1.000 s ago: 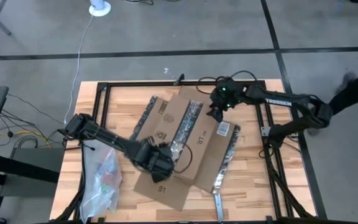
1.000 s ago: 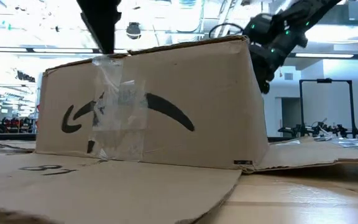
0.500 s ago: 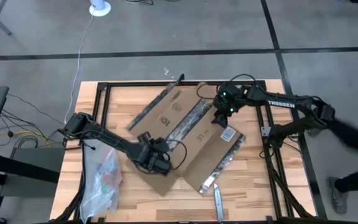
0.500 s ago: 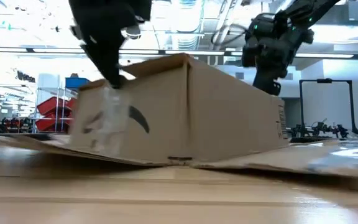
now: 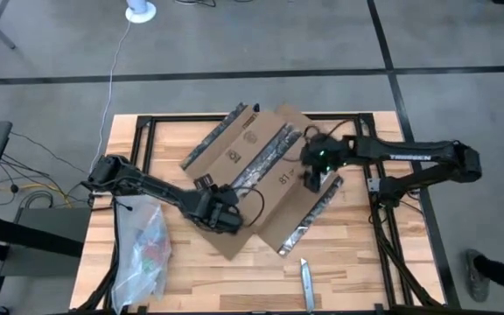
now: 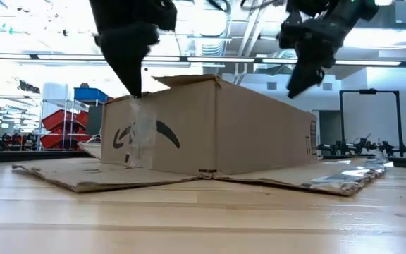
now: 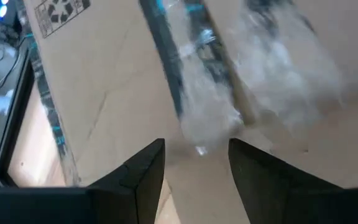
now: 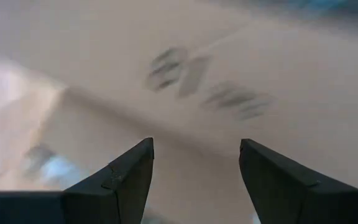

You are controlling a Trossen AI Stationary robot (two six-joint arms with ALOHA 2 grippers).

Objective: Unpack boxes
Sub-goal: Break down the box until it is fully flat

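The brown cardboard box [image 5: 265, 171] lies in the middle of the table with its flaps spread flat on the wood, dark printed tape along its middle. In the low view the box [image 6: 217, 134] shows a smile-arrow print and loose clear tape [image 6: 141, 130]. My left gripper [image 5: 220, 217] is open at the box's near-left end. My right gripper [image 5: 313, 179] is open and hangs just above the box's right end [image 6: 292, 90], apart from it. My left gripper comes from above, pointing down, its open fingertips [image 6: 134, 93] at the top edge of the box's near-left end [image 6: 138, 102], where the torn tape [image 7: 210, 118] runs. The box is not lifted: its spread flaps lie on the table.
A clear plastic bag [image 5: 144, 249] with coloured contents lies at the table's near-left. A box cutter [image 5: 307, 282] lies near the front edge, right of centre. Black frame rails [image 5: 383, 210] run along the table's sides.
The box has turned about on the table and slid toward the far edge, its flaps dragging along; the low view now shows a corner as well as the broad side. My right gripper has gone toward the near edge, over the box. My left gripper has stayed at the box's end.
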